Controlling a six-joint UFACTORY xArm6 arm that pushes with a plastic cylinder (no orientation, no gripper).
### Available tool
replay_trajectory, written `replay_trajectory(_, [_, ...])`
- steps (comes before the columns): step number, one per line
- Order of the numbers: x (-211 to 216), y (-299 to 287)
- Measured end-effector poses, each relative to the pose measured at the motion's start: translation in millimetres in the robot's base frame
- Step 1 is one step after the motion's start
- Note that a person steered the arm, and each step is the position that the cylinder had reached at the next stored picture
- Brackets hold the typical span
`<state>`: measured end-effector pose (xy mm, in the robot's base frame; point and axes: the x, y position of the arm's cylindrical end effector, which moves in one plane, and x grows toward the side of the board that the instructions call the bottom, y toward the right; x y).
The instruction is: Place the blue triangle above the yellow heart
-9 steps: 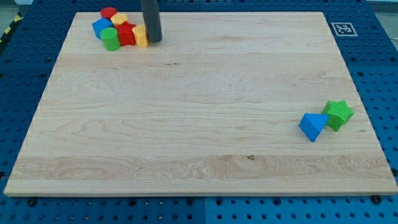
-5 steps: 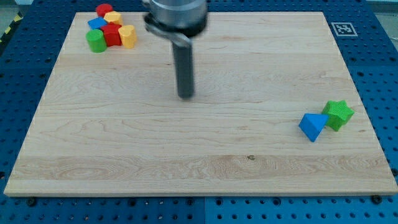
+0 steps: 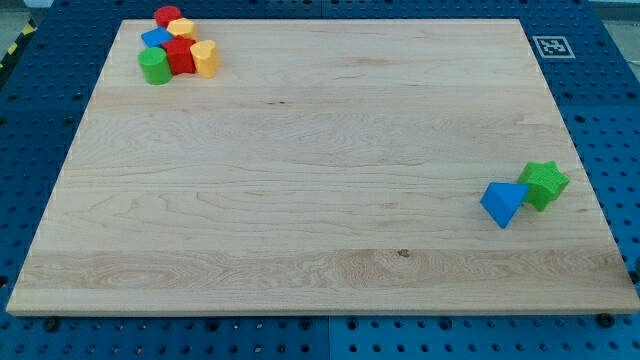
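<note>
- My tip is not in the view, and no part of the rod or arm shows, so I cannot tell where it stands relative to the blocks or what it touches.
- Nearest, at the view's right, the blue triangle (image 3: 502, 203) lies on the wooden board (image 3: 320, 200).
- The green star (image 3: 545, 184) is just beside it, on its upper right, and seems to touch it.
- Far away, in the board's top left corner, the other blocks sit tightly together.
- The green cylinder (image 3: 154, 66) is the nearest of this group, on its left side.
- Next to it is a red block (image 3: 181, 56), then a yellow block (image 3: 205, 59) on the right.
- Behind them are a blue block (image 3: 156, 38), a second yellow block (image 3: 182, 28) and a second red block (image 3: 167, 16).
- The shapes in this group are small and partly hidden, so I cannot tell which yellow block is the heart.
- A black and white marker (image 3: 553, 46) lies at the board's top right corner.
</note>
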<state>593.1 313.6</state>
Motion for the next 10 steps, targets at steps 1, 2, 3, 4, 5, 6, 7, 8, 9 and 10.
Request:
replay_trajectory(1, [-29,-24])
replay_trajectory(2, [-48,-59])
replay_trajectory(3, [-56,-92])
replay_trajectory(4, [-64,-124])
replay_trajectory(5, [-73,-141])
replay_trajectory(6, [-84,-155])
replay_trajectory(7, [-92,-170])
replay_trajectory(8, [-108,-181])
replay_trajectory(9, [-136,-182])
replay_trajectory(10, [-155,-196])
